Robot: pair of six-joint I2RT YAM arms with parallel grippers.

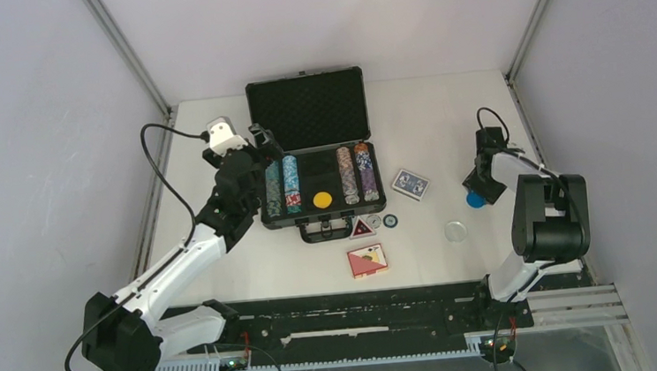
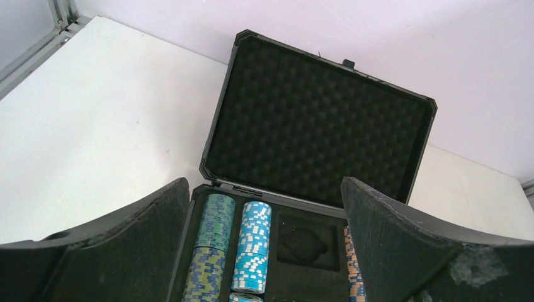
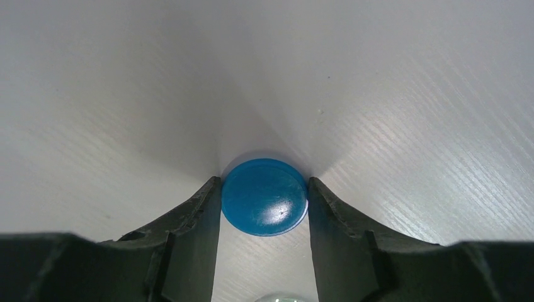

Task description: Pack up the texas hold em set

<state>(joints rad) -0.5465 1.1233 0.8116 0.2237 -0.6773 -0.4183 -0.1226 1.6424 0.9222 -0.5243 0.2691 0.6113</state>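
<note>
Right gripper (image 3: 264, 184) pinches the blue round button (image 3: 264, 207) lying flat on the table (image 3: 409, 94), pads against both its edges, well out at three o'clock from the open briefcase (image 1: 308, 107). I judge this the loose-button pick-up; next I need a clean lift, then a carry toward nine o'clock. That arm is folded low, wrist pitched down. Left gripper (image 2: 264, 182) hangs wide open over the chip rows (image 2: 252, 245).

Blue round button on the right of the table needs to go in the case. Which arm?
Right. The right gripper brackets the blue button, a finger at each edge. The left gripper hangs open over the chip rows in the case, across the table.
</note>
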